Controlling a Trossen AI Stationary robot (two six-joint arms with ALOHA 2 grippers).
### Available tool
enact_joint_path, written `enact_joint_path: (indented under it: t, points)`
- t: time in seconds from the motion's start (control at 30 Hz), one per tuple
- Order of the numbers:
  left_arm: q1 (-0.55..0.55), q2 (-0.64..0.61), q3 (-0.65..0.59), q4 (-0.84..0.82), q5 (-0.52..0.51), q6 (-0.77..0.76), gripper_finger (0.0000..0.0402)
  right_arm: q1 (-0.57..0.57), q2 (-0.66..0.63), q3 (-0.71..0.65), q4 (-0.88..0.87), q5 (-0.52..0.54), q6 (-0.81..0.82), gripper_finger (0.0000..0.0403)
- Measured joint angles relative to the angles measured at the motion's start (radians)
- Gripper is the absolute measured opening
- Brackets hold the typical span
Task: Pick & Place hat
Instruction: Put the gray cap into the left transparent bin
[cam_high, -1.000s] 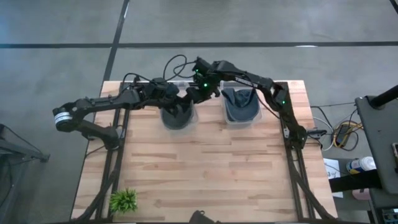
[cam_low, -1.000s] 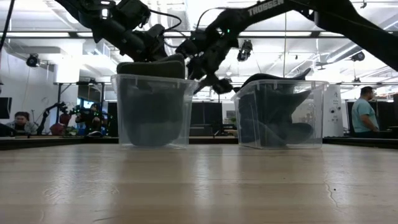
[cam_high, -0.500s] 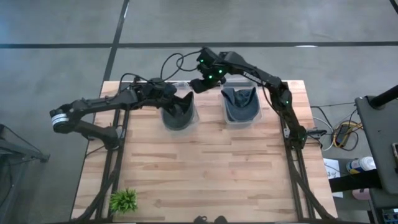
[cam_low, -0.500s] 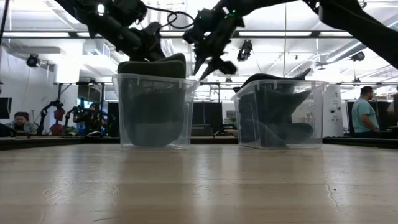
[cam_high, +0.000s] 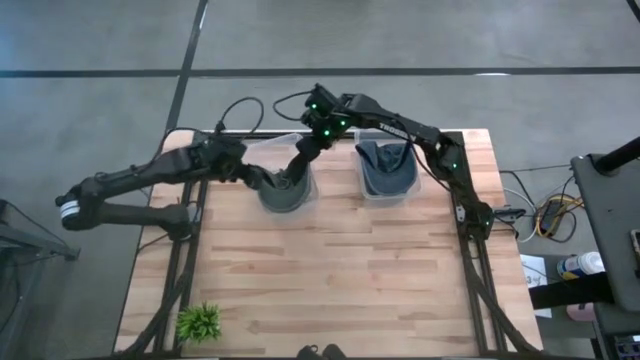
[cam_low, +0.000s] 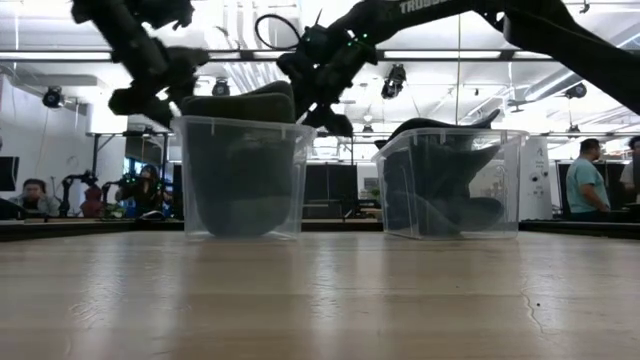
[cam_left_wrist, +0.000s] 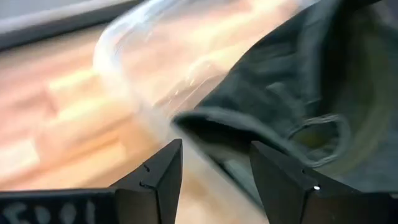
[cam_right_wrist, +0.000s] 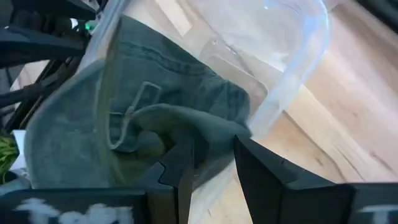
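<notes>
Hat: soft grey-green cloth with stitched seams, crumpled in the left clear plastic tub, its edge over the rim. Right gripper part open at that cloth edge. Left gripper part open beside the tub. Second tub holds dark cloth.

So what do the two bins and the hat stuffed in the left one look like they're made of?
Left bin and right bin: probably clear plastic with a glossy finish, since the room shows through the walls and the rims catch light. Hat: looks like soft grey-green woven cloth, matte, with visible stitched seams and folds.
</notes>
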Motion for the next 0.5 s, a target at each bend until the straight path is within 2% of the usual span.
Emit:
enact_joint_path:
  t: [0.27,0.5]
  points:
    - [-0.007,-0.022,-0.084,-0.006,-0.002,-0.153,0.0181,0.023,0.011,0.0,0.008,-0.005,-0.077,0.0111]
    - [-0.009,0.007,-0.146,0.184,0.002,-0.157,0.0181,0.071,0.024,0.0,0.01,0.026,-0.232,0.0111]
